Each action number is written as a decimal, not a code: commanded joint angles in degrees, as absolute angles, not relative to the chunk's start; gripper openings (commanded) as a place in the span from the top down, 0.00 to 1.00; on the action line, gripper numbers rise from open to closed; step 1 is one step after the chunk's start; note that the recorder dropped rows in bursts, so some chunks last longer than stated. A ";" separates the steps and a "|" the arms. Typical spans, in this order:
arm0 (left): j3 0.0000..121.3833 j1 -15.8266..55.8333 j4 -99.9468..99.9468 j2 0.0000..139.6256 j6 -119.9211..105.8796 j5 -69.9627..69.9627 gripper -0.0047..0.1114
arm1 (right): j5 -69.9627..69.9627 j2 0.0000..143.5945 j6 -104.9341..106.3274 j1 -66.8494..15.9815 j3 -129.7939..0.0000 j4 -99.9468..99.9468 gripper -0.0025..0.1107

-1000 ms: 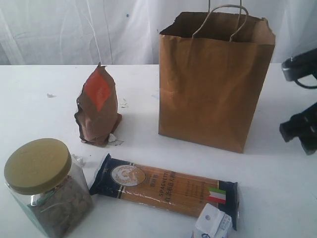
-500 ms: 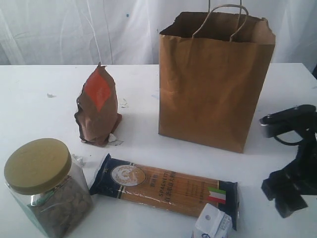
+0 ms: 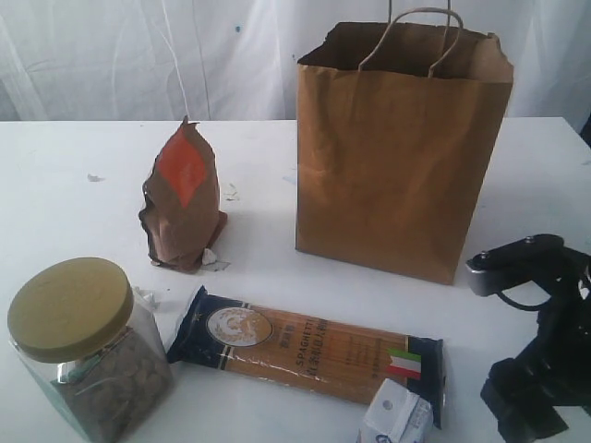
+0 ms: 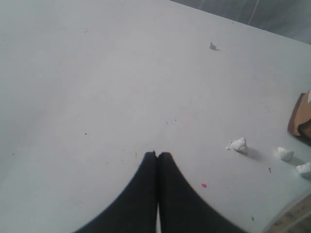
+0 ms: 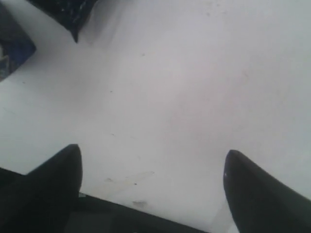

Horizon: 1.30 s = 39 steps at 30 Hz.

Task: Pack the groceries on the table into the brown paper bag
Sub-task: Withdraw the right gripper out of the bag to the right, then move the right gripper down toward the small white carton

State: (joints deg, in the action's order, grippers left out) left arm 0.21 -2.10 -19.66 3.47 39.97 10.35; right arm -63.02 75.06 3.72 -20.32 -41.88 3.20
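Left end effector [image 4: 157,154]: mine, tips pressed together, gripping nothing, above bare worktop [image 4: 97,73]; I don't see it in the exterior view.
Crumbs [image 4: 239,144]: a few white bits on the worktop near that end effector.
Jar [image 3: 83,355]: front left, upright, olive lid on, dark contents.
Pouch [image 3: 182,198]: brown with an orange label, standing behind the jar, well apart from the bag.
Spaghetti pack [image 3: 305,346]: lying flat at front centre, blue ends, left end just beside the jar.
Carton [image 3: 395,415]: small, white, at the front edge by the pack's right end; I can't tell if they touch.
Bag [image 3: 402,148]: brown paper, upright behind the pack, mouth open, handles up; I can't see inside.
Right arm [image 3: 540,369]: black, low at front right, right of the carton.
Right end effector [image 5: 153,155]: mine, spread wide, nothing between the fingers, bare worktop under it.
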 commanded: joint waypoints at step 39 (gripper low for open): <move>0.00 -1.87 -19.72 3.14 40.03 10.22 0.96 | -51.00 76.67 33.18 -39.44 -47.48 15.05 0.42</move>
State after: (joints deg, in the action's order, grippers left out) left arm 0.21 -2.10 -19.66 3.47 39.97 10.35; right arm -52.45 75.98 33.58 -38.34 -47.36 16.10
